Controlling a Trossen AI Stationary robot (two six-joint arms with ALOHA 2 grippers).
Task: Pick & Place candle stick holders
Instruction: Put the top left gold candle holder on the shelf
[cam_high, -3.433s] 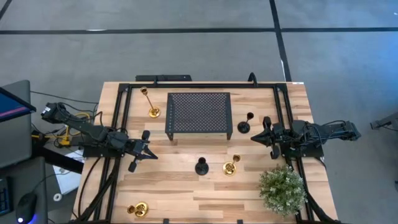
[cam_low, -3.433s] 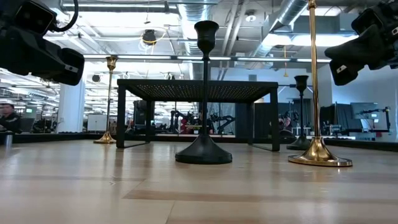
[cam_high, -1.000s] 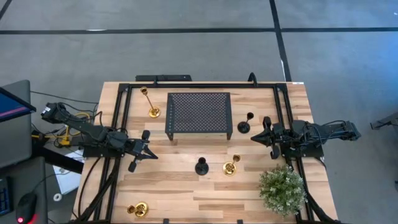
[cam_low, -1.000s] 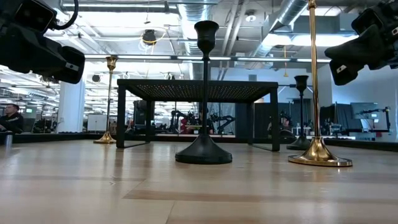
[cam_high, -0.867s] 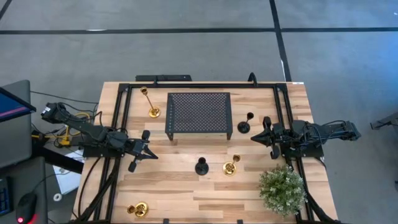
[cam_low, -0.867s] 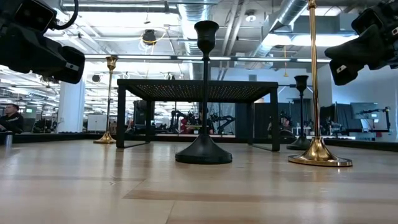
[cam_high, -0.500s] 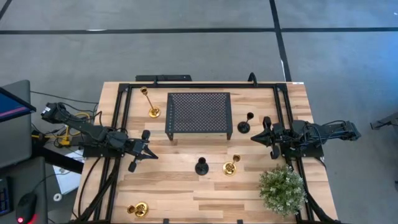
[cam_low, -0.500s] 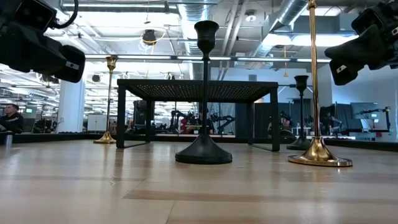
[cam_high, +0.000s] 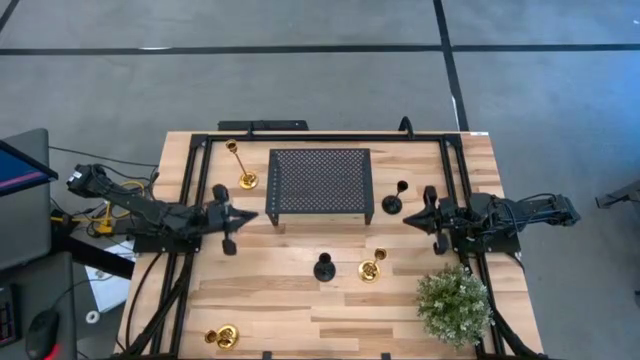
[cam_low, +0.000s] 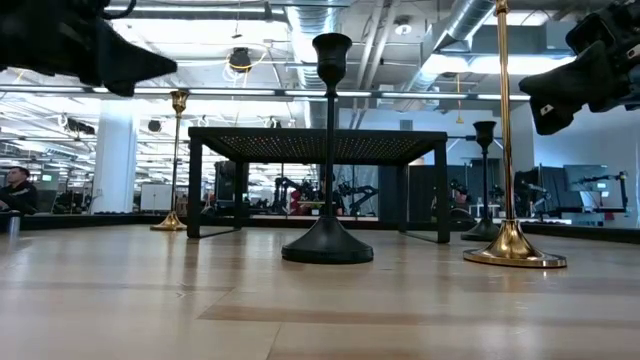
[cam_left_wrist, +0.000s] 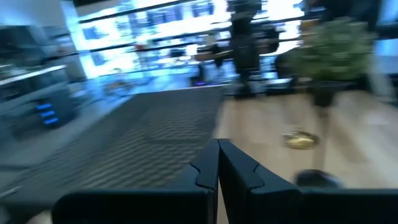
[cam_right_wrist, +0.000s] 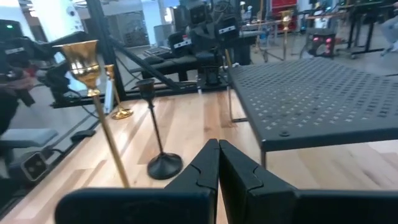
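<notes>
Five candle stick holders stand upright on their round bases. A tall gold one (cam_high: 240, 168) is at the far left, a black one (cam_high: 392, 203) right of the stand, a black one (cam_high: 323, 267) and a tall gold one (cam_high: 370, 268) mid-table, and a short gold one (cam_high: 222, 337) at the near left. My left gripper (cam_high: 252, 215) is shut and empty in the air just left of the black perforated stand (cam_high: 320, 183). My right gripper (cam_high: 407, 222) is shut and empty next to the right black holder. Its wrist view shows a gold holder (cam_right_wrist: 99, 93) and a black one (cam_right_wrist: 158, 140).
The green bushy plant (cam_high: 455, 305) stands at the near right, close under my right arm. Black frame rails (cam_high: 195, 170) run along the table's left, right and far sides. Bare wood lies between the stand and the mid-table holders.
My left gripper has swung toward the table's far edge and toward the stand's left side, rising a little in the low view. It stays shut. The holders and my right arm have not moved.
</notes>
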